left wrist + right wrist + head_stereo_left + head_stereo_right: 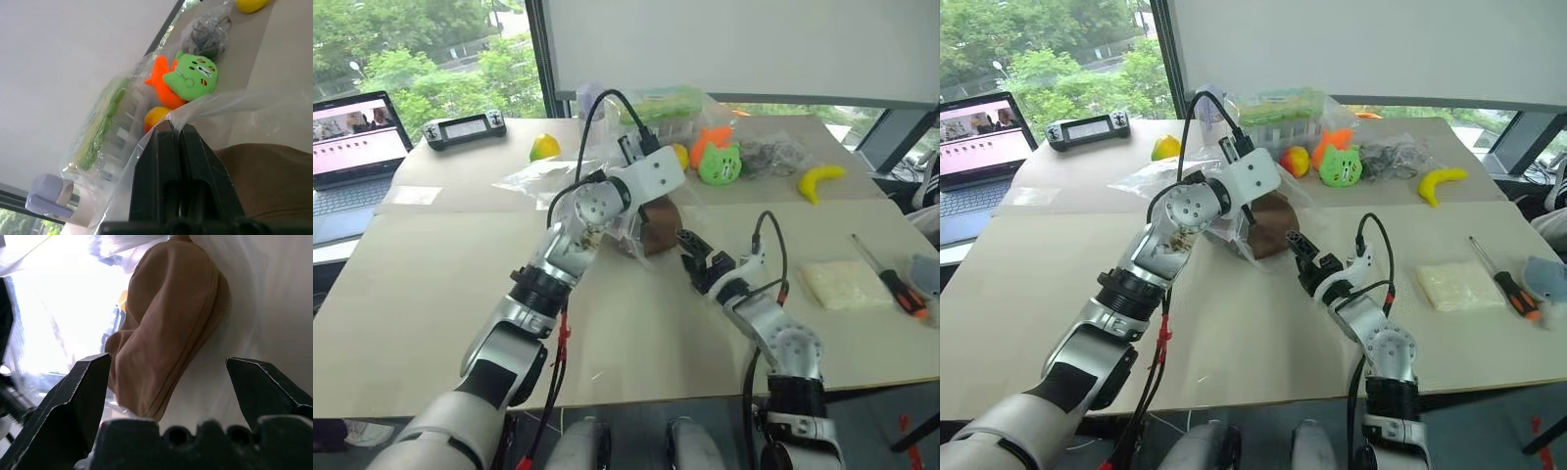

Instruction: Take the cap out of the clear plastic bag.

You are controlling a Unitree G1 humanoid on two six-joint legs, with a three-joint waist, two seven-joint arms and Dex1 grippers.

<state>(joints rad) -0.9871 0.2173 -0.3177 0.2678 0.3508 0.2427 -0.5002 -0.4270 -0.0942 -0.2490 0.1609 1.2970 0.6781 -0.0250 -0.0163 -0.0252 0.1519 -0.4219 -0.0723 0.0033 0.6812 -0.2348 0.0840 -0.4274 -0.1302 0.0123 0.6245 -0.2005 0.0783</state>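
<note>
The brown cap (659, 225) lies on the table inside the clear plastic bag (540, 177), whose film drapes around it. My left gripper (172, 130) is shut on an edge of the bag's film and holds it up above the cap (274, 181). My right gripper (168, 377) stands open just to the right of the bag, its fingers (691, 243) pointing at the cap (171, 323) through the film.
At the table's back stand a green toy (720, 164), an orange toy (707, 142), a bag of cables (770, 154), a banana (820, 180) and a clear box (661, 106). A whitish packet (847, 284) and screwdriver (893, 280) lie right; a laptop (352, 147) sits far left.
</note>
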